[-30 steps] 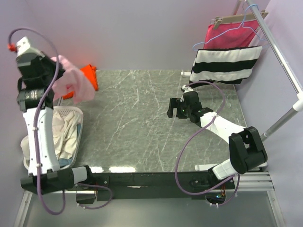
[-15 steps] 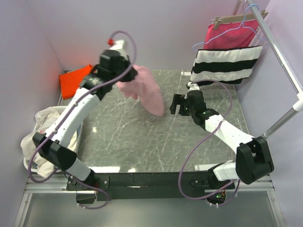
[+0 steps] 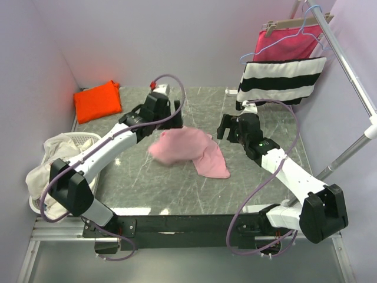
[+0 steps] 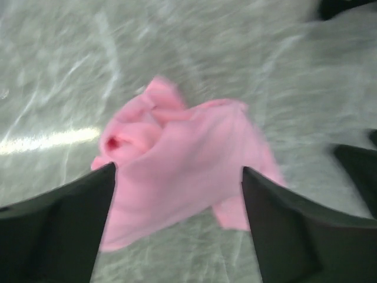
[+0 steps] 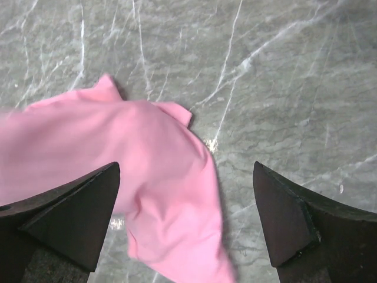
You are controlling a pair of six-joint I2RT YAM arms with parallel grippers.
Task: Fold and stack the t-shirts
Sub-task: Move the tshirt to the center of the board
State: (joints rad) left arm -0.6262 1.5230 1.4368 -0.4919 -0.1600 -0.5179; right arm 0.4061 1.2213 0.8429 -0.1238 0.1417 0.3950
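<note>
Pink cotton, soft and crumpled: the light pink t-shirt (image 3: 187, 152) lies in a loose heap at the middle of the grey marbled table (image 3: 147, 188), with one flap trailing toward five o'clock. My left gripper (image 4: 178, 172) hangs just above the heap at its eleven o'clock, fingers spread wide and holding nothing. My right gripper (image 5: 186, 170) hovers at the heap's two o'clock, fingers likewise spread and empty. The bright orange t-shirt (image 3: 97, 101) sits as a compact folded pad at the table's ten o'clock corner. I judge the pink cloth light, limp and quick to bunch. It wants pinching at two edge corners, one per gripper, to draw it flat.
</note>
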